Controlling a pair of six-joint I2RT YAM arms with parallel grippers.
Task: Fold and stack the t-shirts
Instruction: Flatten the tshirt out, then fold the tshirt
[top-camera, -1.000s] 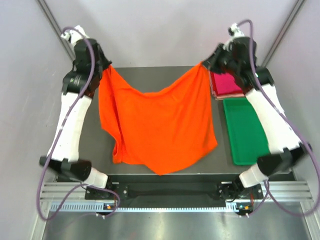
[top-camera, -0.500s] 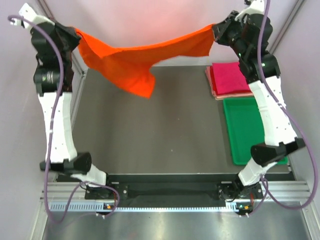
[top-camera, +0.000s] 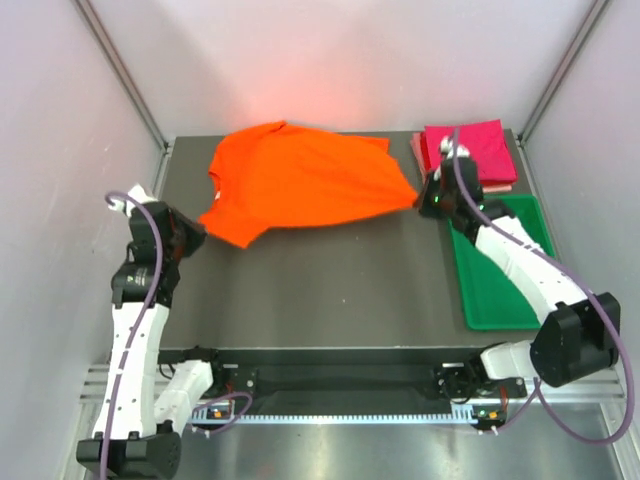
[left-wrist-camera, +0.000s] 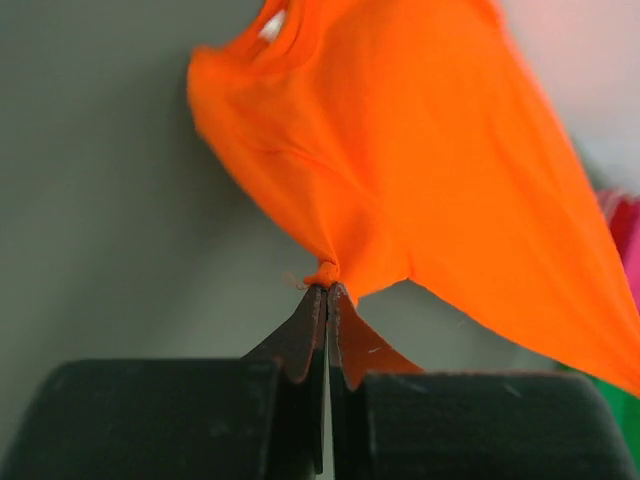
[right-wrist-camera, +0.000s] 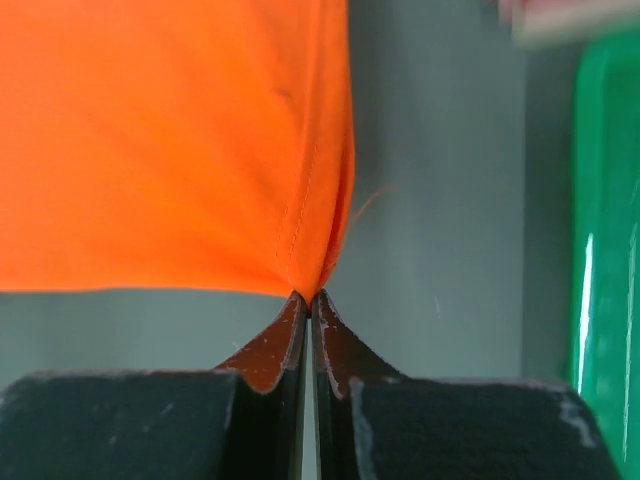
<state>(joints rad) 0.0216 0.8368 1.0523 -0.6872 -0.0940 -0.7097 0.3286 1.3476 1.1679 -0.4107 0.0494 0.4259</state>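
"Where's the orange t-shirt (top-camera: 300, 180)?"

"Over the desk's (top-camera: 330, 290) far half, long axis left to right, collar at far left. The left gripper's (left-wrist-camera: 327, 290) jaws pinch its near-left corner, the right gripper's (right-wrist-camera: 307, 297) its right tip."

"Anything unclear?"

"Whether it touches the desk. Open desk runs nearside; the folded magenta t-shirt (top-camera: 465, 145) and green tray (top-camera: 500, 280) line the right edge."

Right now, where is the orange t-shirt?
Top view: the orange t-shirt is spread over the far half of the table, pinched between the left hand and right hand.
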